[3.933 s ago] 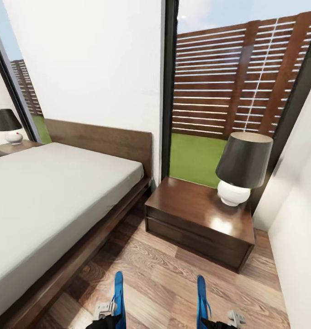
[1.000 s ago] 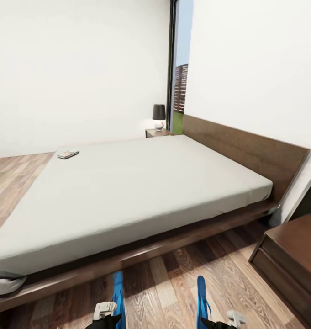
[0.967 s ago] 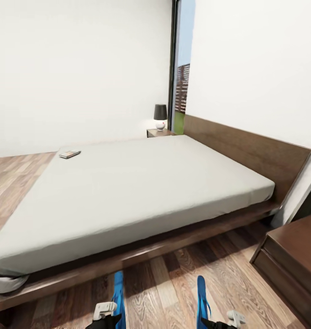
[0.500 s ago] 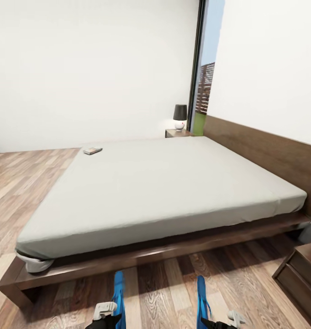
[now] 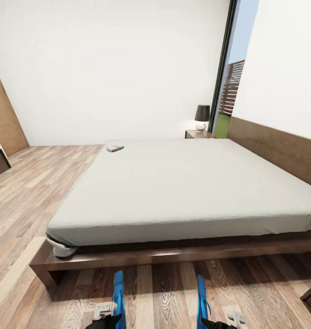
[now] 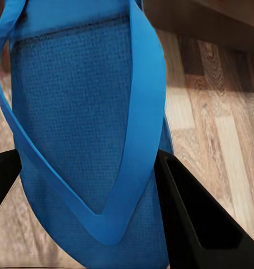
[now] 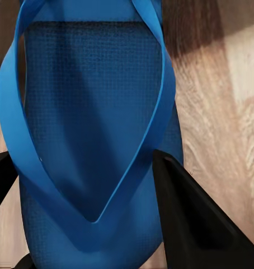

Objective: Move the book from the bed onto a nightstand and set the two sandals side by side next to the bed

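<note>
Beside the bed (image 5: 182,192), each pincer grips one sandal: left pincer (image 5: 110,315) the left sandal (image 5: 118,297), right pincer (image 5: 217,322) the right sandal (image 5: 201,299); released apart or skewed, they'd not lie side by side; the book (image 5: 114,148) waits at the bed's far corner.

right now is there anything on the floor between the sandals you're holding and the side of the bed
Nothing visible. The left gripper holds one sandal and the right gripper the other sandal, both above bare wood floor that runs to the bed frame.

The book (image 5: 114,148) on the bed's (image 5: 182,183) far corner is too small to read; the bed's headboard end is cut off.
</note>
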You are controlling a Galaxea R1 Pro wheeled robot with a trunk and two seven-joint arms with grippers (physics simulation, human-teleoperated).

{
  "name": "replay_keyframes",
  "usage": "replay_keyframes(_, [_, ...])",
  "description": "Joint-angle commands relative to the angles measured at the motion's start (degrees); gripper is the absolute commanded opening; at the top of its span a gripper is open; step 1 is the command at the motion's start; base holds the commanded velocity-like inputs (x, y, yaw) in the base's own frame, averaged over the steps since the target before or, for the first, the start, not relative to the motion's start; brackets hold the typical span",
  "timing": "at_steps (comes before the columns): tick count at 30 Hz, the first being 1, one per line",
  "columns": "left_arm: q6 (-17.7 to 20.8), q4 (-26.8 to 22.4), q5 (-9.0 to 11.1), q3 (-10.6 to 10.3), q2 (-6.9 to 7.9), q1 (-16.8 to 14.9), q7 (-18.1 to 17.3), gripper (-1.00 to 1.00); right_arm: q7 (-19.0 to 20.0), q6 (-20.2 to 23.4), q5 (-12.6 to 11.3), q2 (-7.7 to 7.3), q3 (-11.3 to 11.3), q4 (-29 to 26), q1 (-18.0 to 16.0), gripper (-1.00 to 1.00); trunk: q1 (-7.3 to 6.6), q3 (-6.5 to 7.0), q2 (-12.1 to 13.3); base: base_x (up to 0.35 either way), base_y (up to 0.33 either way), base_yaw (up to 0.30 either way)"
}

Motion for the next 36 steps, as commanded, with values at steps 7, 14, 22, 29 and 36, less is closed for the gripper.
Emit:
replay_keyframes(7, [-0.4, 0.1, 0.2, -0.4, 0.02, -0.1, -0.1, -1.0, 0.2, 0.0, -0.1, -0.03, -0.2, 0.0, 0.0, -1.0, -0.01, -0.05, 0.0, 0.0, 0.0, 0.291])
replay_keyframes(14, [-0.4, 0.1, 0.2, -0.4, 0.02, -0.1, -0.1, -1.0, 0.2, 0.0, -0.1, -0.05, -0.2, 0.0, 0.0, -1.0, -0.01, -0.05, 0.0, 0.0, 0.0, 0.291])
replay_keyframes(22, [-0.4, 0.1, 0.2, -0.4, 0.02, -0.1, -0.1, -1.0, 0.5, 0.0, -0.2, -0.08, -0.2, 0.0, 0.0, -1.0, -0.01, -0.05, 0.0, 0.0, 0.0, 0.069])
replay_keyframes(29, [-0.4, 0.1, 0.2, -0.4, 0.02, 0.0, -0.1, -1.0, 0.3, 0.0, -0.2, -0.16, -0.2, 0.1, 0.0, -1.0, -0.01, -0.05, 0.0, 0.0, 0.0, 0.001])
replay_keyframes(36, [-0.5, 0.1, 0.2, -0.4, 0.02, -0.1, -0.1, -1.0, 0.4, 0.1, -0.2, -0.17, -0.2, 0.1, 0.0, -1.0, -0.01, -0.05, 0.0, 0.0, 0.0, 0.0])
